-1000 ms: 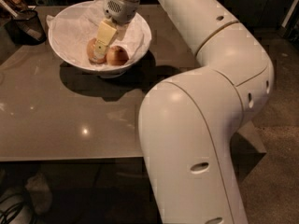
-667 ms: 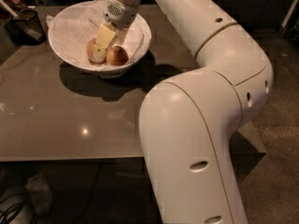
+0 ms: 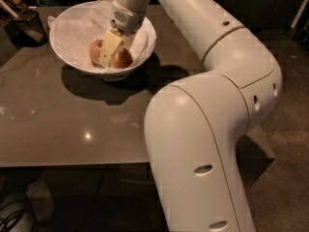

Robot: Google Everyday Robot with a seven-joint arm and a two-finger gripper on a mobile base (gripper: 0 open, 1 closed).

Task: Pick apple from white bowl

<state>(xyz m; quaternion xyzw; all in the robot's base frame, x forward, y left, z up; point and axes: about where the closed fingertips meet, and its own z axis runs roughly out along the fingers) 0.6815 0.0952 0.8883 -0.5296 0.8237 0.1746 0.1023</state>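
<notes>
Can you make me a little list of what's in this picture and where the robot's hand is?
table: grey-brown and shiny
bowl: white, lined with paper, on the far side of the table
apple: orange-red, in the bowl, on the picture's right
other apple: paler, in the bowl, on the picture's left
gripper: down inside the bowl, between the two apples
cup: dark mesh, left of the bowl
arm: big and white, reaching in from the lower right
</notes>
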